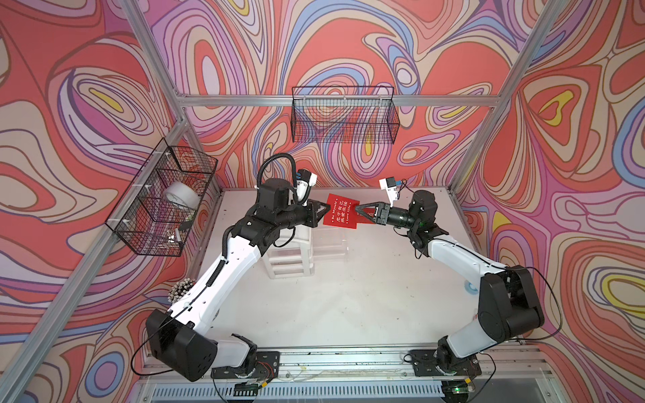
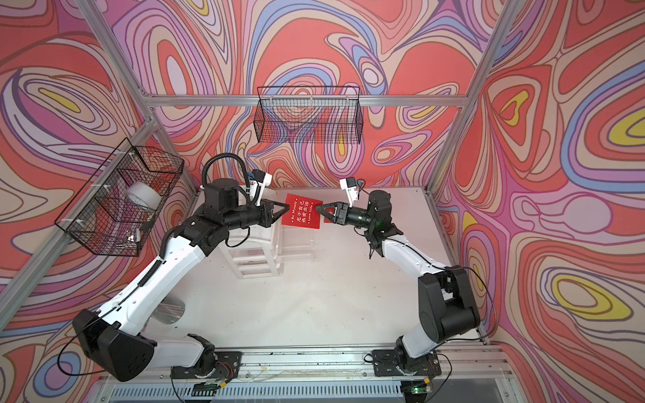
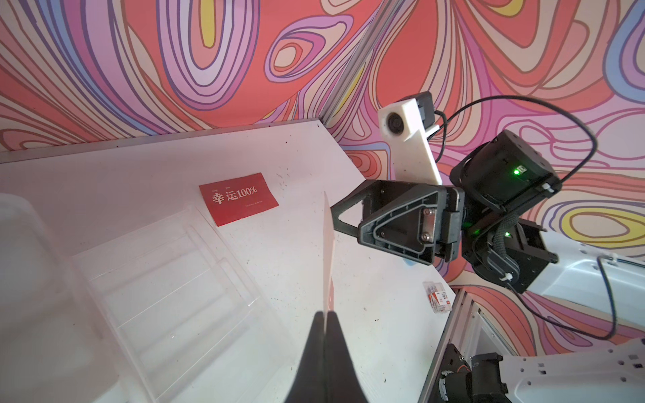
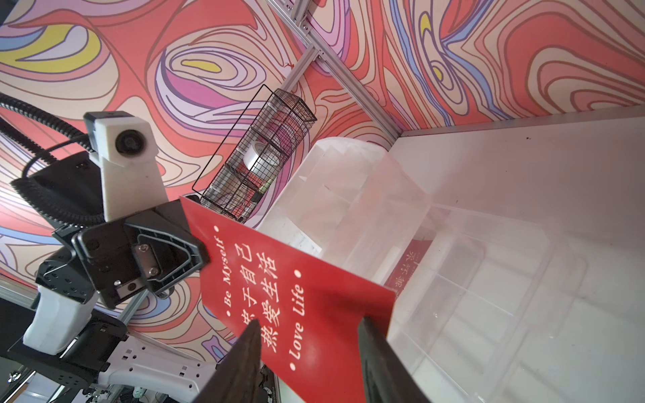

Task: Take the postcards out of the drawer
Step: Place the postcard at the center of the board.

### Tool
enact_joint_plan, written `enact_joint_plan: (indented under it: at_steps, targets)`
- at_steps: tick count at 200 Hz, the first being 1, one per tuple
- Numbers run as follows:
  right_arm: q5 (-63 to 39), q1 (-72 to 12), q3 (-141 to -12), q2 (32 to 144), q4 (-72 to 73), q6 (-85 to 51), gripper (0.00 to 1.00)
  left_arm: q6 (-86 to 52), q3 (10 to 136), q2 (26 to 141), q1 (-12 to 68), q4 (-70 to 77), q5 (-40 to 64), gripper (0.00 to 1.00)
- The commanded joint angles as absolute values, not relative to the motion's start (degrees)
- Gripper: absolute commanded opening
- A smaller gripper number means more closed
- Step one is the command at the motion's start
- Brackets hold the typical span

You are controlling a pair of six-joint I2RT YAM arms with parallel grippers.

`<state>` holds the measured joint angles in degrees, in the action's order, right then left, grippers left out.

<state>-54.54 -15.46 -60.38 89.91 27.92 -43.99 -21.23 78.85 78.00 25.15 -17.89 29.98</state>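
left gripper (image 1: 327, 207) clamped on the left edge of a red postcard (image 1: 340, 210), white Chinese characters plus "Be Myself"/"Love Life" text, held in mid-air above the pulled-out clear drawer (image 1: 331, 246), right gripper (image 1: 357, 208) jaws apart around its right edge, not pinching.

Postcard (image 1: 340, 211) between left gripper (image 1: 328, 208) and right gripper (image 1: 358, 209), above drawer (image 1: 331, 246); another postcard (image 3: 238, 199) on table (image 1: 349, 296) beside.

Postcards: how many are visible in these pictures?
3 postcards. One is gripped by the left hand, in the air; one lies flat on the table; one shows through the clear drawer. No others show.
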Motion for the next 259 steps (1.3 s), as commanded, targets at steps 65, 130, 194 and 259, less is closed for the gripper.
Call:
enact_joint_plan:
  at_steps: [65,130,194,259]
  targets:
    - [-54.26,-15.56,-58.46,90.84,28.76,-44.08,0.46,-21.53,77.35,73.30,25.36,-15.56,27.86,0.00]
    - [-57.72,-16.42,-59.00,90.83,32.85,-46.59,0.45,-22.53,76.86,74.17,25.31,-12.18,29.00,0.00]
    - [-60.27,-16.61,-56.71,92.84,49.19,-57.29,0.41,-23.27,75.52,74.97,25.37,-8.53,30.01,0.00]
    - [-60.24,-16.61,-57.13,93.89,51.41,-59.25,0.28,-22.70,75.11,74.97,25.36,-10.50,26.00,0.00]
